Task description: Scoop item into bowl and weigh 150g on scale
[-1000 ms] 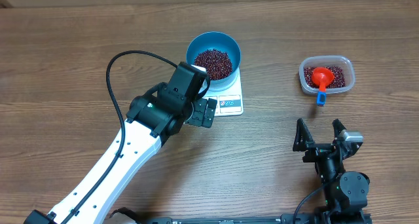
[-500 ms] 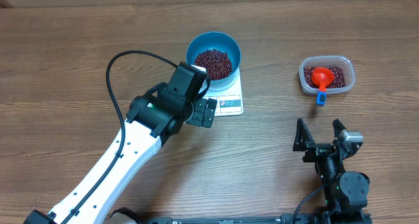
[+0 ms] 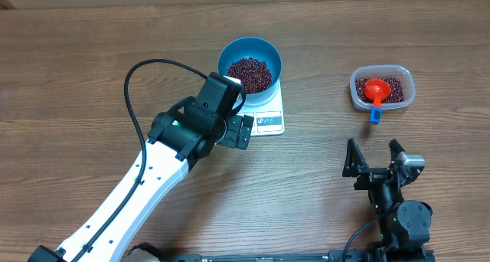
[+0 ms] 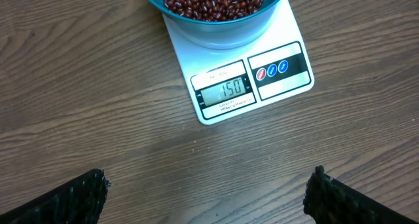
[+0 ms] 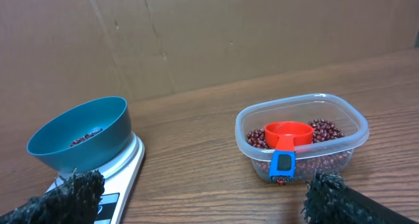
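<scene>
Beans (image 4: 209, 0) in one blue bowl (image 4: 216, 31) on one scale (image 4: 281, 34), display reading 150; tiny print beneath possibly "capacity". One tub (image 5: 357, 129) and one red scoop (image 5: 288, 133) at right. Left gripper (image 4: 206, 178) and right gripper (image 5: 204, 185) spread wide, empty.

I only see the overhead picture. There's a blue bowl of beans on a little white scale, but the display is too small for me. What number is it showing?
Observer: In the left wrist view the scale reads 150.
Visitor: Is the arm beside it holding anything?
Observer: No. The left gripper has its fingers wide apart, with only bare table between them.
Visitor: Is the bowl brimful?
Observer: No. Side-on in the right wrist view, the beans lie well below the rim of the bowl.
</scene>
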Controlling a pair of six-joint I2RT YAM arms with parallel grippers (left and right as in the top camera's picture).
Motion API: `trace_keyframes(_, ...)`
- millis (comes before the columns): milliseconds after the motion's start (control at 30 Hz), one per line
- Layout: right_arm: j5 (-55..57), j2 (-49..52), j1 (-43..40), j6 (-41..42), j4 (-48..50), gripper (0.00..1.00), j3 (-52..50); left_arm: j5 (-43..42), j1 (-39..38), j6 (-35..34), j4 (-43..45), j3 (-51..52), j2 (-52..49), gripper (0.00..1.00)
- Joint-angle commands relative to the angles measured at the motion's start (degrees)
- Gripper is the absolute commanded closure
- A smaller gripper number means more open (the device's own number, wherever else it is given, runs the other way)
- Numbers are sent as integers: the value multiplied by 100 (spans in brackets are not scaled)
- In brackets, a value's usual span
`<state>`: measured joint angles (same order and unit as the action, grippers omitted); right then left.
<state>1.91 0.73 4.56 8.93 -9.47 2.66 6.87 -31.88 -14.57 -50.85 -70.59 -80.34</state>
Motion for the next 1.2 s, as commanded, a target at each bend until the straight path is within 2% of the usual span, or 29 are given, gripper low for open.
trace_keyframes(0, 57, -57, 35, -26, 44, 0, -17, -11, 0, 87, 9, 17, 39, 0)
trace_keyframes(900, 57, -57, 37, -26, 44, 0, -17, 13, -2, 90, -164, 17, 44, 0)
trace_keyframes(1167, 57, -57, 35, -26, 44, 0, -17, 17, -4, 87, -186, 33, 378, 0)
